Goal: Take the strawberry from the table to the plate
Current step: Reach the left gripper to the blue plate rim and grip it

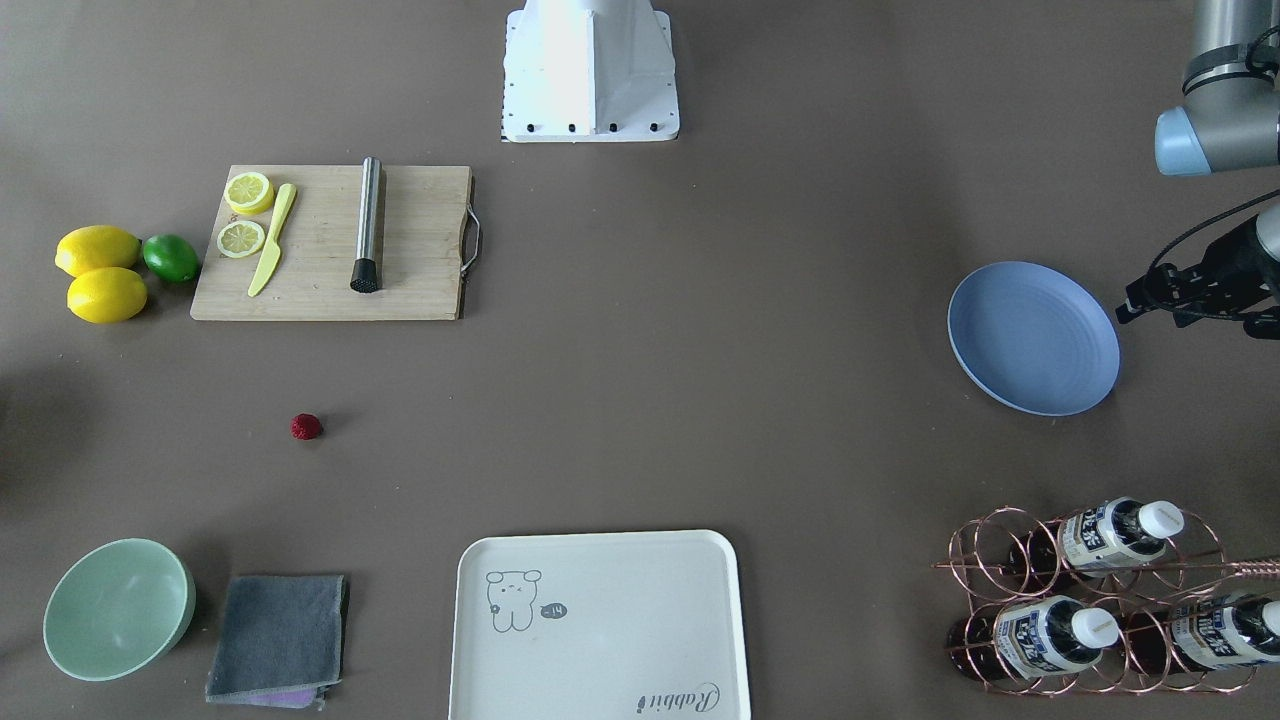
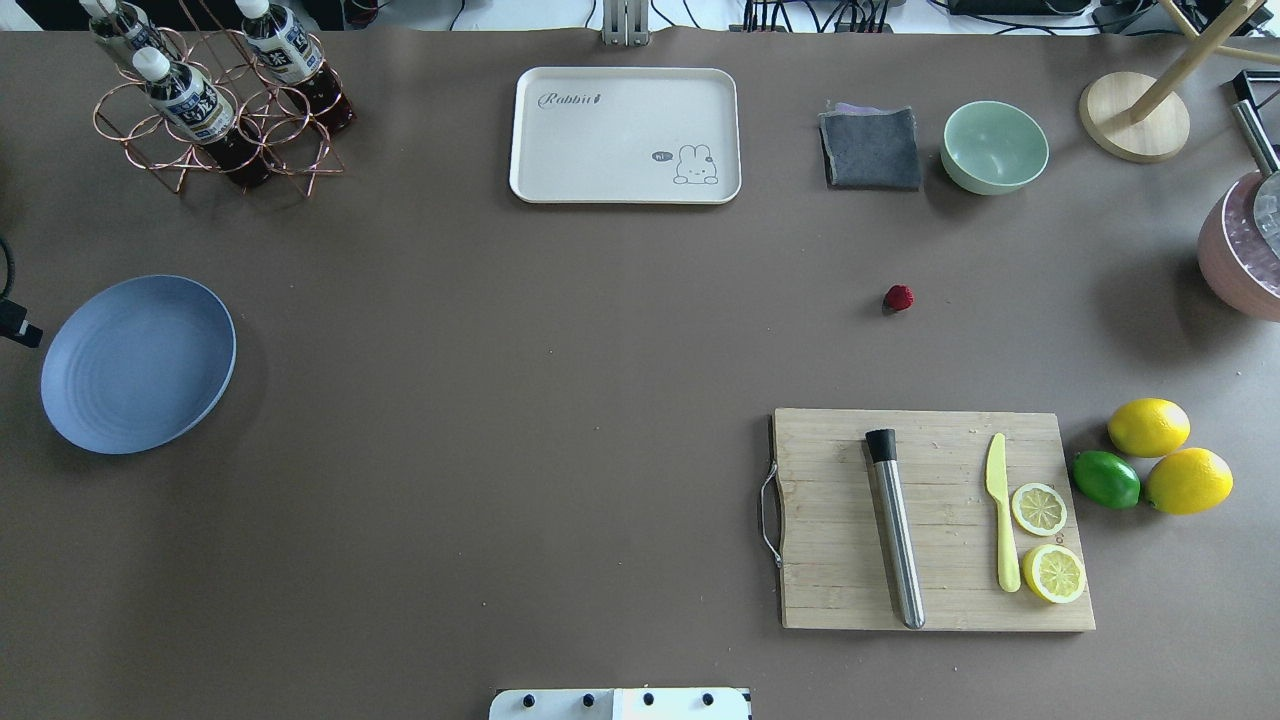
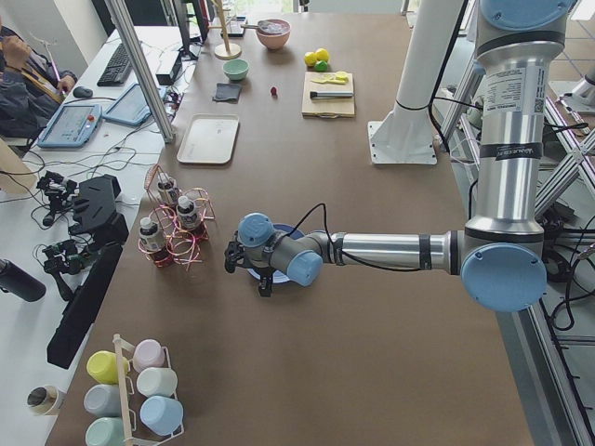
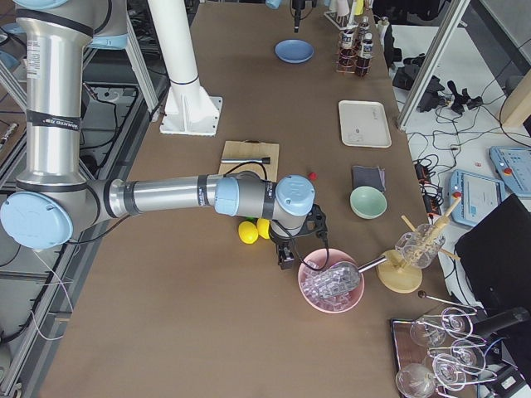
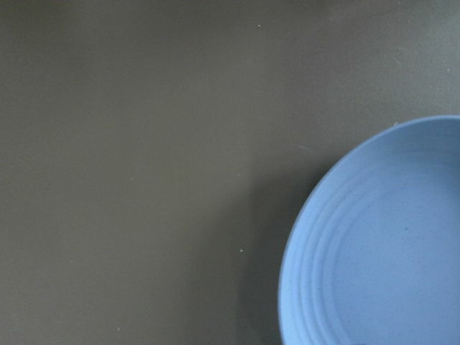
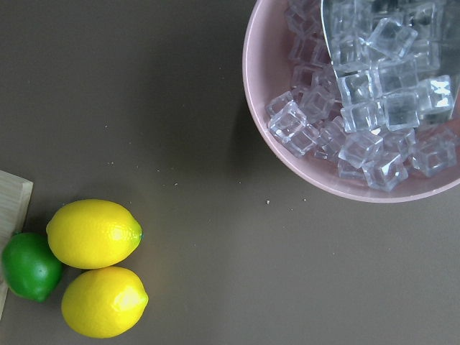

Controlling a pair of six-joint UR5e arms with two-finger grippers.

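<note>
1. While the strawberry (image 2: 898, 297) lies alone on the counter (image 2: 500, 400), in our right half between the board (image 2: 830, 560) and the green bowl (image 2: 990, 175), nothing touches it. We judge that the bare counter all round it leaves room for a grasp from above.
2. The plate (image 2: 138, 363) sits empty near the counter's left end, well apart from the strawberry. The carry must therefore cross most of the counter.
3. Our left arm (image 3: 372, 249) reaches out low, its wrist just beside the plate. Its camera looks down on the plate's rim and bare counter, and it is moving by the goal, not waiting. Its jaws show as a dark shape at the edge of the front view, and they are apart.
4. Our right arm (image 4: 207, 196) stretches over the counter's right end. Its camera sees the lemons (image 6: 93, 233), the lime (image 6: 29, 266) and the ice bowl (image 6: 253, 79), but no strawberry. Its jaws appear only in the side view, and they are open.
5. The strawberry lies near the right wrist, past the lemons toward the counter's middle and outside that camera's frame. It is far from the left jaws. We judge the right arm better placed for the pick.
</note>
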